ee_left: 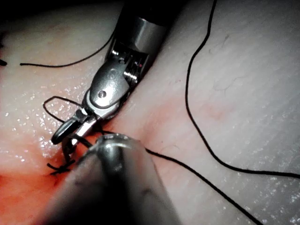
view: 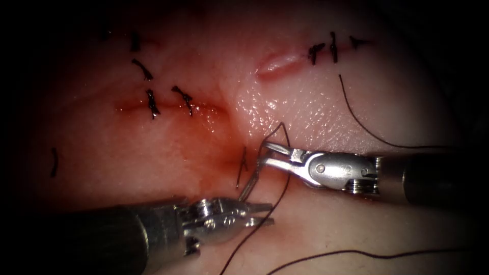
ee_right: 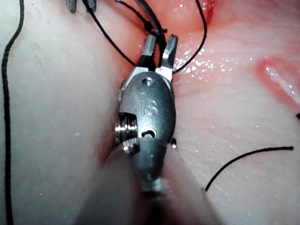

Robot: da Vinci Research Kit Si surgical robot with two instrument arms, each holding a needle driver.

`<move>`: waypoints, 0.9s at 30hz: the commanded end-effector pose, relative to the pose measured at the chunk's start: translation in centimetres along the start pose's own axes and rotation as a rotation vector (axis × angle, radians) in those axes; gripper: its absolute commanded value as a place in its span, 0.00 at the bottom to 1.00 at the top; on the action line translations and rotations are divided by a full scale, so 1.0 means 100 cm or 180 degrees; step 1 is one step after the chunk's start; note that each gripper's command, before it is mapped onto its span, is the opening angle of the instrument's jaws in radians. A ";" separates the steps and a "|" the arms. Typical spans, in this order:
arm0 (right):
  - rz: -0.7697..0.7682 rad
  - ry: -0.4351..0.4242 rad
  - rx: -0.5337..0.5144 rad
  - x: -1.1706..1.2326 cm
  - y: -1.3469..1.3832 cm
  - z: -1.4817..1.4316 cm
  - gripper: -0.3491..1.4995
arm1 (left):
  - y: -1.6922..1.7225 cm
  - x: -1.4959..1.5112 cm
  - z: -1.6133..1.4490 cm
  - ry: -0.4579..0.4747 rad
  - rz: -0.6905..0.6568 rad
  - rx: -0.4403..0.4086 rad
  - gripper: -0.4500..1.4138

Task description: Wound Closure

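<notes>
Near the lower end of the cut (view: pixel 243 164) in the tissue (view: pixel 326 102), the right tool (view: pixel 265 154) had its jaws a little apart around the needle (view: pixel 249 187). The left tool (view: pixel 267 214) sat just below with jaws slightly apart, holding nothing, and the thread (view: pixel 281 196) ran down between them.

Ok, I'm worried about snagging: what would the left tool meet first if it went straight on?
Most likely the thread, which crosses just at the tips of the left tool, open and empty; depth is unclear. The needle stands beside the right tool; whether it is gripped I cannot tell.
</notes>
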 end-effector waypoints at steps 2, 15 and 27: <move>0.0066 -0.0002 0.0000 -0.0004 0.0008 0.0010 0.00 | 0.0001 0.0005 0.0006 -0.0003 -0.0001 0.0009 0.32; 0.0463 -0.0062 0.0120 -0.0037 0.0007 0.0013 0.00 | 0.0024 0.0024 -0.0012 -0.0069 0.0135 0.0061 0.33; 0.1264 -0.0179 0.0479 -0.0062 0.0007 0.0012 0.00 | 0.0027 0.0028 -0.0015 -0.0072 0.0152 0.0072 0.32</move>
